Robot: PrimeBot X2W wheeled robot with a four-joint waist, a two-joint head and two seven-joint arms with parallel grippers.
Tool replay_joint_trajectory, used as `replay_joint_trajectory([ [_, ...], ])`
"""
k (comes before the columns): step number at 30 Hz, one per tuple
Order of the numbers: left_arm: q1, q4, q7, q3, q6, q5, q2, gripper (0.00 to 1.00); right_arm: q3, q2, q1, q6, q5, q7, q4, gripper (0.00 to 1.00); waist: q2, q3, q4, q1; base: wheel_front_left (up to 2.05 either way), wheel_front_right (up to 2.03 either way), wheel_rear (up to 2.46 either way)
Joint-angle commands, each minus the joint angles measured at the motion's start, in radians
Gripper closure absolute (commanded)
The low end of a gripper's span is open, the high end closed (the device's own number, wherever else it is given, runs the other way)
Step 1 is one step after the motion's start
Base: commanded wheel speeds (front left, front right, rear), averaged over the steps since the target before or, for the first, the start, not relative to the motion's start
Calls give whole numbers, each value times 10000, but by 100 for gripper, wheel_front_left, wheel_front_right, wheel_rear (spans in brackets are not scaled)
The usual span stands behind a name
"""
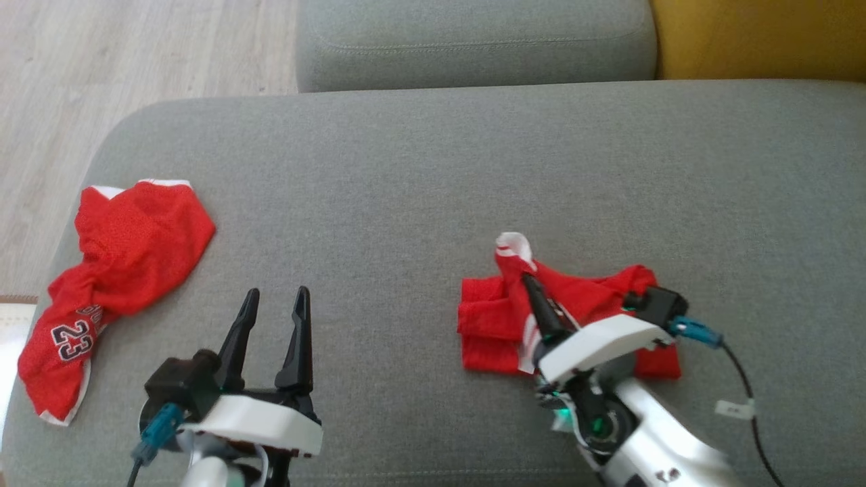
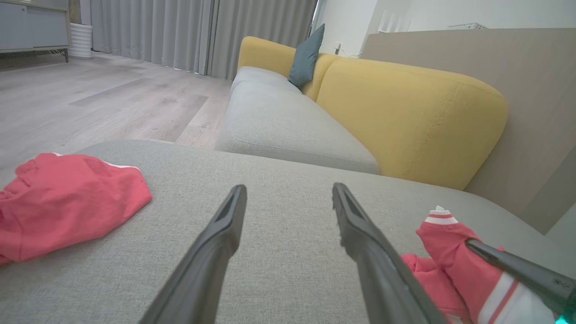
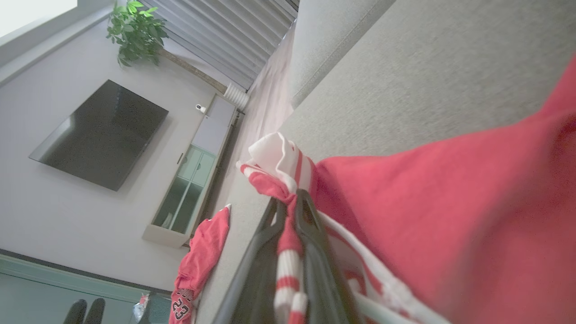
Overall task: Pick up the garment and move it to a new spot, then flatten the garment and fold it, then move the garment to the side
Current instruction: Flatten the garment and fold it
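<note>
Jaws on our left gripper (image 1: 277, 292) stand wide apart with nothing between them, hovering over bare grey cloth. Those of our right gripper (image 1: 528, 279) are pinched together on the garment (image 1: 490, 325), gripping a bunched red fold just below its white-striped trim (image 1: 512, 245).

The garment lies as a folded red bundle on the right half of the seat cushion (image 1: 433, 169), partly under our right wrist. A second red jersey (image 1: 128, 257), numbered 23, lies crumpled at the cushion's left end, close to the rounded edge, with wooden floor (image 1: 135, 61) beyond it. Between the two red pieces we see a broad stretch of bare cushion, and more bare cushion runs from the garment up to the far edge. Past that edge sits another grey seat (image 1: 473, 40).

From the left wrist we see our left gripper (image 2: 288, 186) aimed along the cushion, the jersey (image 2: 67, 198) to one side and the garment (image 2: 450, 261) to the other with a right finger (image 2: 517, 265) laid on it. That view adds the yellow backrest (image 2: 405, 112) and a teal pillow (image 2: 306, 58).

From the right wrist, our right gripper (image 3: 288, 200) shows the striped cloth squeezed between its fingers, the garment (image 3: 427, 216) draped beside them, and a wall-hung screen (image 3: 99, 135), a cabinet (image 3: 189, 180) and a plant (image 3: 135, 31).
</note>
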Motion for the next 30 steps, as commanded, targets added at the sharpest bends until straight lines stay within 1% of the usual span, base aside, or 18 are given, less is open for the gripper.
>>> replay_joint_trajectory([
  [1, -348, -302, -122, 265, 8, -65, 14, 0, 532, 26, -671, -7, 424, -386, -193, 100, 0, 23, 29, 0, 0, 0, 0],
  [3, -370, -298, -122, 271, 6, -59, 14, 0, 1302, 26, -972, -7, 1091, -801, 4, 100, 0, 65, 50, 0, 0, 0, 0],
  [6, -401, -279, -122, 257, -10, -49, 14, 0, 2228, 26, -1449, -7, 1954, -1136, 411, 100, 0, 113, 86, 0, 0, 0, 0],
  [10, -441, -256, -122, 249, -29, -53, 14, 0, 3044, 26, -2044, -7, 2742, -1232, 995, 100, 0, 159, 116, 0, 0, 0, 0],
  [11, -441, -250, -122, 257, -31, -56, 14, 0, 3141, 26, -2156, -7, 2825, -1234, 1113, 58, 0, 163, 116, 0, 0, 0, 0],
  [12, -438, -242, -122, 267, -36, -58, 14, 0, 3243, 26, -2226, -7, 2906, -1236, 1170, 0, 0, 165, 114, 0, 0, 0, 0],
  [17, -421, -196, -122, 316, -26, -56, 14, 0, 3675, 26, -2423, -7, 3212, -1239, 838, 0, 0, 121, 50, 0, 0, 0, 0],
  [21, -412, -193, -122, 322, 3, -66, 14, 0, 3729, 26, -2600, -7, 3187, -1240, 721, 0, 0, 52, -13, 0, 0, 0, 0],
  [23, -391, -200, -122, 316, 22, -72, 14, 0, 3519, 26, -2832, -7, 2934, -1240, 830, 0, 0, -3, -59, 0, 0, 0, 0],
  [25, -362, -216, -122, 311, 52, -84, 14, 0, 3133, 26, -3108, -7, 2414, -1240, 1097, 0, 0, -67, -108, 0, 0, 0, 0],
  [30, -319, -367, -122, 321, 153, -155, 14, 0, 1690, 26, -3709, -7, 68, -1241, 2111, 0, 0, -150, -251, 0, 0, 0, 0],
])
